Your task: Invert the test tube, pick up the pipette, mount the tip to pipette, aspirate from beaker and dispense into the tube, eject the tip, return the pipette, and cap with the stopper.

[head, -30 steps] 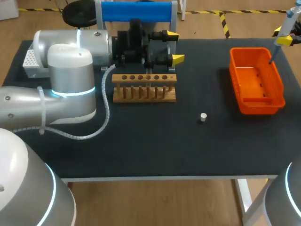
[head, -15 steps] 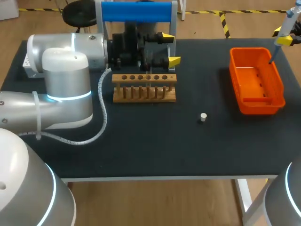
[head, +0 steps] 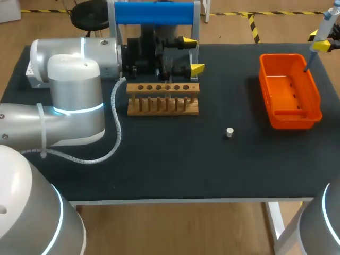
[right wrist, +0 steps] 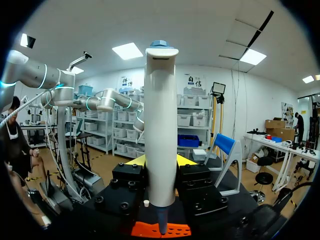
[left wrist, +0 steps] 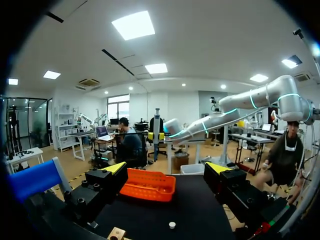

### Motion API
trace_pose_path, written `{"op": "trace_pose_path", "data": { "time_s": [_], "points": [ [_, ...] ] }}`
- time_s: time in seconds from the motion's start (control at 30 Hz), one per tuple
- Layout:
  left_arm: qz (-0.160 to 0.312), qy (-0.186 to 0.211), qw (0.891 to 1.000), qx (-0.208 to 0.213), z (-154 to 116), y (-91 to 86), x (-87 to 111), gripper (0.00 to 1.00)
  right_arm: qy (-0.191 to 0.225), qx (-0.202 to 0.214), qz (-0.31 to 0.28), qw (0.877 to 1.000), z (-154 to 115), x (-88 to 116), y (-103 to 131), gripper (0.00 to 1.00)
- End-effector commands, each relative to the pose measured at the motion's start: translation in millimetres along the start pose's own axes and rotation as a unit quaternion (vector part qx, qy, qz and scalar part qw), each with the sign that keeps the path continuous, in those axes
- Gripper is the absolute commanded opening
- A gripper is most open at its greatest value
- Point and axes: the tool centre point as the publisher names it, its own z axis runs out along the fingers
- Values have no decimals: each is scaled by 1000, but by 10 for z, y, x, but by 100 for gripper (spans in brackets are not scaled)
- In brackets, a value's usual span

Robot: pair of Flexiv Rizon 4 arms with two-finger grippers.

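Black table: orange bin lies beneath pipette in right tool.

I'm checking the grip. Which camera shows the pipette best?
Right wrist view: the pipette stands large and upright between the jaws. The head view shows it only small, above the orange bin; the left wrist view doesn't clearly show it.

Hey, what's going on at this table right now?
The right gripper holds the pipette upright, its tip above the orange bin. The left gripper is open and empty at the far side of the rack. The stopper lies loose on the table.
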Motion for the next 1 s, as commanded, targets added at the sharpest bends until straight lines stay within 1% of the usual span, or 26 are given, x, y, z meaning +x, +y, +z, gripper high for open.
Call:
{"op": "trace_pose_path", "data": {
  "time_s": [0.03, 0.3, 0.43, 0.57, 0.8, 0.87, 1.0],
  "points": [
    [1, -1, 1000, 2, 1, 9, 6, 100, 1, 2, 0, 1000, -4, -6, 10, 0],
    [1, -1, 1000, 2, 1, 9, 6, 100, 1, 2, 0, 1000, -4, -6, 10, 0],
    [1, -1, 1000, 2, 1, 9, 6, 100, -1, 1, 5, 1000, 221, 110, -14, 0],
    [1, -1, 1000, 2, 1, 9, 6, 100, 2, 5, 9, 1000, 447, 166, -32, 0],
    [1, -1, 1000, 2, 1, 9, 6, 100, 10, 10, 16, 1000, 933, 285, -72, 0],
    [1, -1, 1000, 2, 1, 9, 6, 100, 15, 6, 23, 1000, 1076, 325, -94, 0],
    [1, -1, 1000, 2, 1, 9, 6, 100, 12, 10, 26, 1000, 1317, 400, -143, 0]
  ]
}}
